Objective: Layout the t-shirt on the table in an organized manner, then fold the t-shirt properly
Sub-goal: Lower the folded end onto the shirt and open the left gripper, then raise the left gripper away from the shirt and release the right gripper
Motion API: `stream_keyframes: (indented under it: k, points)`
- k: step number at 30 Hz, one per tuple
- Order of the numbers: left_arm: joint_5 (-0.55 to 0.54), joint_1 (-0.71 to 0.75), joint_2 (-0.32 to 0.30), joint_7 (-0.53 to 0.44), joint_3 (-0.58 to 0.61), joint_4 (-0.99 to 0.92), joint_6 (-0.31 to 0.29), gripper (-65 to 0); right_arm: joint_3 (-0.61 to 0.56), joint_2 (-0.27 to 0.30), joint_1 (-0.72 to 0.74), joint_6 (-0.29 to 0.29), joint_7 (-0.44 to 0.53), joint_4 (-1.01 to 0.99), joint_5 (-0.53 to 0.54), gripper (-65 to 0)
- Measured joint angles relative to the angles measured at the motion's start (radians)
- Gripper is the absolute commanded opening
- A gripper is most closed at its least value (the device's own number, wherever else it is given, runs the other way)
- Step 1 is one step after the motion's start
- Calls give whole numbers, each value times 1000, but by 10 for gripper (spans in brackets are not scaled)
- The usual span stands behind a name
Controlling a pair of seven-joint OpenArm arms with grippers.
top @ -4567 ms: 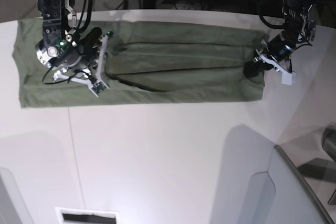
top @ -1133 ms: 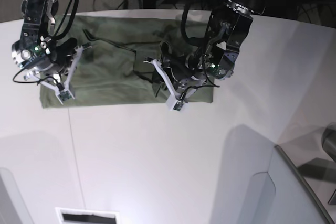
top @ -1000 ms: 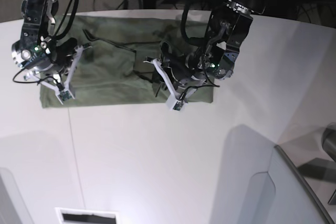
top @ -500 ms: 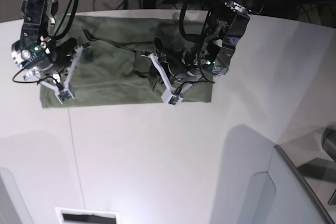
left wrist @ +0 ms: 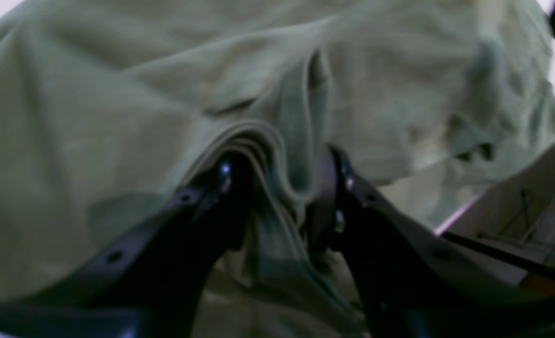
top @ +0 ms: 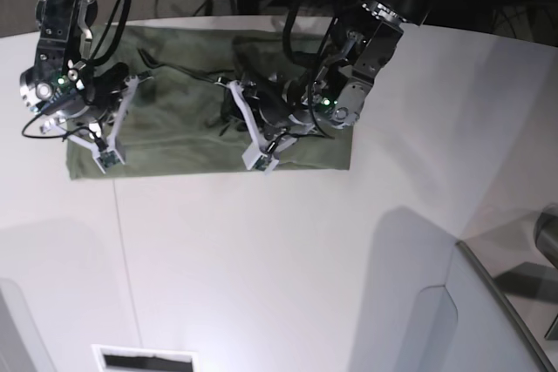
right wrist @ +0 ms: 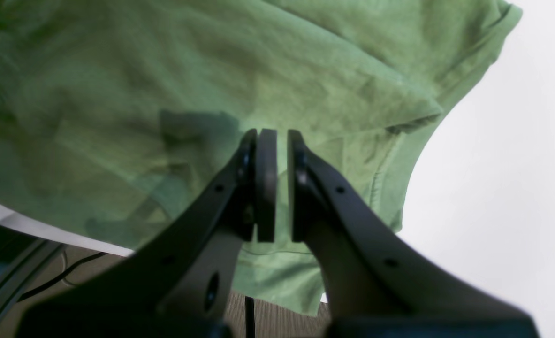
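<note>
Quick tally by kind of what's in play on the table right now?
T-shirt: 1
Robot tools: 2, the left tool and the right tool
Table: 1
Total: 4

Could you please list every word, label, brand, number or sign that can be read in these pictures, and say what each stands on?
None: no text can be read in any view.
The t-shirt shows plain green cloth, no print or label in sight.
The table is bare white, unmarked.
The small boards on the left hand and right hand are too small to read.
</note>
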Motion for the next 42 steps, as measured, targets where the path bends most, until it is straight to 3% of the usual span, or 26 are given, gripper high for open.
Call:
stream_keyframes:
  k: [8,17,25,29,30,32,34,38,42]
  points:
    - [3,-2,27,1,11,2,0,-448,0,0,0,0,0,0,0,-606]
    - [-1,-75,52,-4,123,-34,-3,-448,-5,0,2,0,0,0,0,-606]
    - [2,-141,89,5,114,-90,0,-454,-5,2,2,0,0,0,0,-605]
    - [-8,-160,69,5,113,71,-2,-471,-5,2,2,0,0,0,0,-605]
    - [-12,-158,60,11,122,106,-3,-510,-5,2,1,0,0,0,0,-605]
    - [-4,-124,48,90,110,161,-3,-650,-5,3,2,0,0,0,0,-605]
    - [-2,-62,30,166,74,197,-3,-650,-5,2,1,0,0,0,0,-605]
    - [-2,82,-37,169,-123,289,-3,-650,-2,4,2,0,0,0,-1,-605]
    - [23,138,-116,159,-244,322,86,-650,-3,5,3,0,0,0,0,-603]
